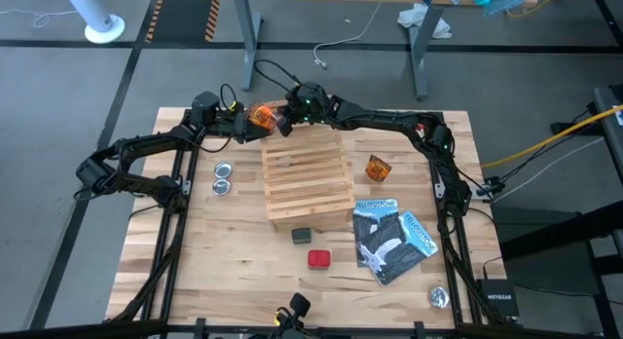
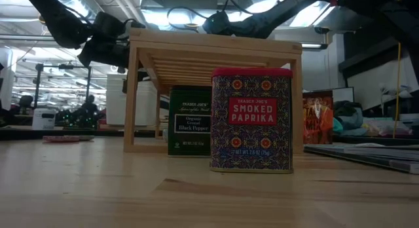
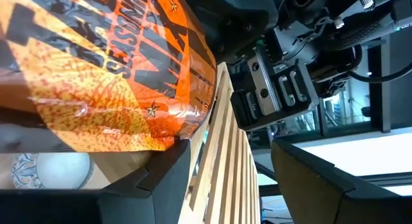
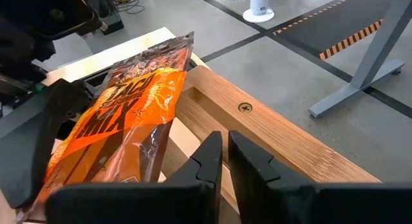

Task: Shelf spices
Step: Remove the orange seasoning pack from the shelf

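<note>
Orange packet [image 1: 263,116] beside left tool [image 1: 255,122] at shelf [image 1: 308,178] corner.

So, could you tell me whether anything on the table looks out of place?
Yes: an orange packet is tilted at the wooden shelf's far corner beside the open left gripper, not lying on the slats. The shut right gripper sits beside it.

Glossy crinkled orange foil packet [image 4: 122,114], smooth pale slatted wood shelf [image 1: 308,178], grained butcher-block tabletop [image 1: 234,251]
</note>
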You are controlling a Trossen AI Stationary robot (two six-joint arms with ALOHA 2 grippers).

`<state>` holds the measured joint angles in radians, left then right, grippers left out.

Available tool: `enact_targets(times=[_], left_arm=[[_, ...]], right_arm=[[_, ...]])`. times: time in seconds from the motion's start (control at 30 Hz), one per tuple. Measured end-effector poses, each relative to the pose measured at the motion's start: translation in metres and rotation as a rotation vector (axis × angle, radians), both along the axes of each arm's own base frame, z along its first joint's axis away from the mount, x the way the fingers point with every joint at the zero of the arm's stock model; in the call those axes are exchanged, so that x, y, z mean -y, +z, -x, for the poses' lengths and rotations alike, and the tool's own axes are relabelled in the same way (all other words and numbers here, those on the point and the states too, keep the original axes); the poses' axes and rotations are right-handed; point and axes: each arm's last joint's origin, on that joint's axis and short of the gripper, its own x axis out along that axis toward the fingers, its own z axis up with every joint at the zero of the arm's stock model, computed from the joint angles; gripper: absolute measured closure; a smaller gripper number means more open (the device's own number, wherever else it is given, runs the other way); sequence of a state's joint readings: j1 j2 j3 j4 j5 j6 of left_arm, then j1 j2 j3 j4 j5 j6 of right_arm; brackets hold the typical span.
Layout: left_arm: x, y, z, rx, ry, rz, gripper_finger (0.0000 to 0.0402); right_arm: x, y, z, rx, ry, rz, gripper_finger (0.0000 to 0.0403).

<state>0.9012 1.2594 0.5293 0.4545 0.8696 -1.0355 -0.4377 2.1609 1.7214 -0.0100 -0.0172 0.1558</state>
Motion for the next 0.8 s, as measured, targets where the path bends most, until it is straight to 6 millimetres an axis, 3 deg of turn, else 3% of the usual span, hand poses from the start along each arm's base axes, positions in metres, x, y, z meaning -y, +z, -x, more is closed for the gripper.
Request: enact_targets(times=[0.57, 0.8], left_arm=[[-0.002, 0.022, -0.001, 0.155, 0.011, -0.121, 0.0190], [-0.007, 0.032, 0.017, 0.177, 0.045, -0.172, 0.0190]], right_arm=[[0.000, 0.000, 0.000, 0.006, -0.001, 0.003, 0.0370], [0.000, 0.000, 0.000, 0.006, 0.001, 0.002, 0.0370]])
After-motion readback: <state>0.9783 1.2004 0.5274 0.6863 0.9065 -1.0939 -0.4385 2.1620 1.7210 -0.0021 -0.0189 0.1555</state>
